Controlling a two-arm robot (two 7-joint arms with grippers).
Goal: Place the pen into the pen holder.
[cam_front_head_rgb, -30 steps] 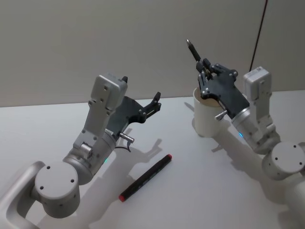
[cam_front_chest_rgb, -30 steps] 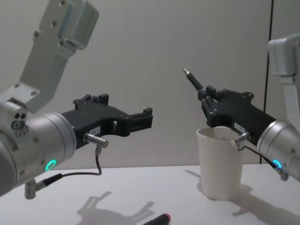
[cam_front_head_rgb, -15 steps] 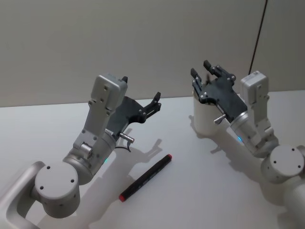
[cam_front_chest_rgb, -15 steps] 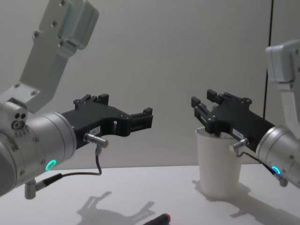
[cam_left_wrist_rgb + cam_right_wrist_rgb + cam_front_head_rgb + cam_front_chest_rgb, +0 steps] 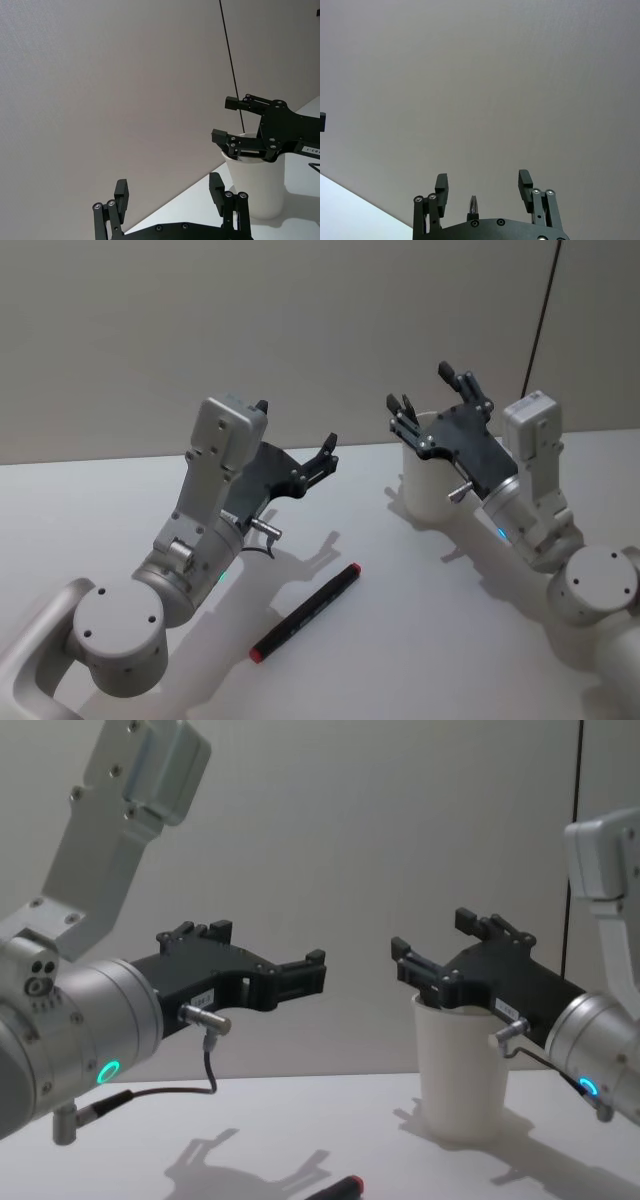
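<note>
The pen holder, a white paper cup (image 5: 424,492), stands on the table at the right (image 5: 458,1072). My right gripper (image 5: 428,395) hovers over its rim, open, with nothing between its fingers (image 5: 445,948). In the right wrist view a dark pen tip (image 5: 473,205) pokes up just below the open right gripper (image 5: 483,182). A second pen (image 5: 305,612), black with a red cap, lies on the table in front of my left arm (image 5: 340,1187). My left gripper (image 5: 325,453) is held open in the air left of the cup (image 5: 169,189).
The white table (image 5: 420,640) ends at a plain grey wall. A thin black cable (image 5: 540,320) hangs down the wall behind my right arm. The left arm's grey elbow (image 5: 120,630) sits near the front left corner.
About six seconds ago my right gripper held a pen, tip up, over the cup. It has opened, the pen has dropped into the cup, and the gripper has swung slightly left. The left arm is unmoved.
</note>
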